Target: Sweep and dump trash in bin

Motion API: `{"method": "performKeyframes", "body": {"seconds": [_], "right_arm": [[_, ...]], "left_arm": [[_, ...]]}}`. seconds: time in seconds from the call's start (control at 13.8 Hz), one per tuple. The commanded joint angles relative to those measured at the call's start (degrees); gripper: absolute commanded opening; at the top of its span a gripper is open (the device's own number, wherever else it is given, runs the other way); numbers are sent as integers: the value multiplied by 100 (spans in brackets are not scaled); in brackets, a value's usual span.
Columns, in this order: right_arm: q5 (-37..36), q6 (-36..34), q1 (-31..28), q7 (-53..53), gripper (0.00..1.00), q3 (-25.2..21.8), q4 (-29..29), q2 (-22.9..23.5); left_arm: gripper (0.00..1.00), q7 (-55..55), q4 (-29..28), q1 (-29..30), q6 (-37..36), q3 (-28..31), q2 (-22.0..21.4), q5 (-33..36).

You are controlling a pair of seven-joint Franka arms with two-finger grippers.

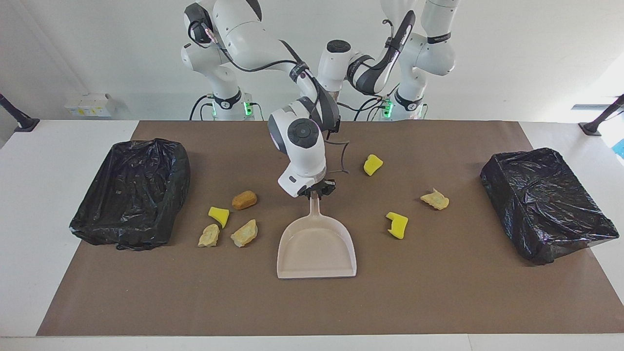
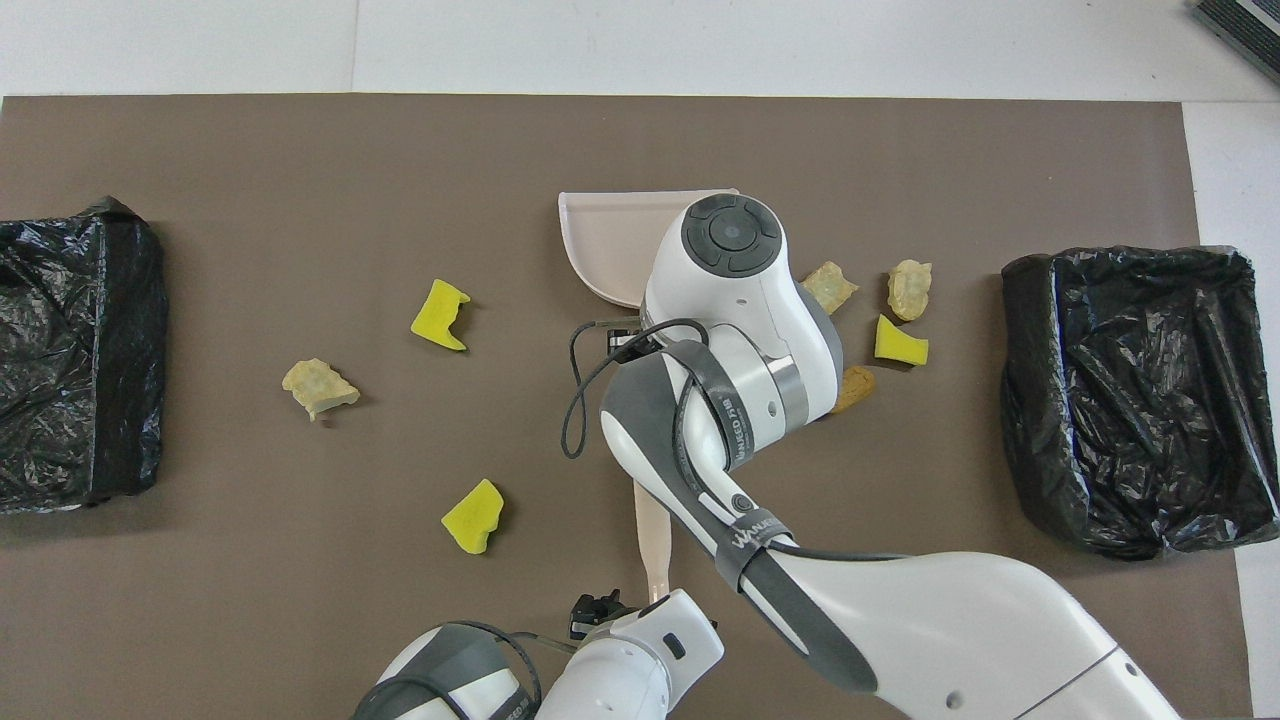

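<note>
The right gripper has its fingers pinched on the dustpan handle, with the pan out in the middle of the brown mat and its wide mouth pointing away from the robots. The left gripper is pulled back over the robots' edge of the counter, and I can't tell how its fingers are set.

The trash is all loose on the mat. Toward the right arm's end there's a cluster: an orange-brown lump, a yellow wedge and two tan chunks. Toward the left arm's end sit two more yellow pieces and another tan chunk.

A black-lined bin stands at each end, one at the right arm's end and one at the left arm's.
</note>
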Motion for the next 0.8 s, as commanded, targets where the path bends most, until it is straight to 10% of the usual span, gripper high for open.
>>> {"method": "performKeyframes", "body": {"seconds": [0.0, 0.22, 0.36, 0.72], "right_arm": [[91, -340, -242, -646, 0, 25, -111, -505], [126, -832, -575, -1882, 0, 25, -330, -1006], [118, -1140, -926, -2989, 0, 25, -585, -1358], [-224, -1809, -1735, -5722, 0, 7, -656, -1623]], "left_arm": [[90, -188, 59, -133, 48, 78, 143, 126], [65, -284, 59, -133, 48, 78, 143, 134], [21, -293, 59, -107, 57, 78, 161, 370], [12, -293, 86, -19, -22, 96, 196, 495]]}}
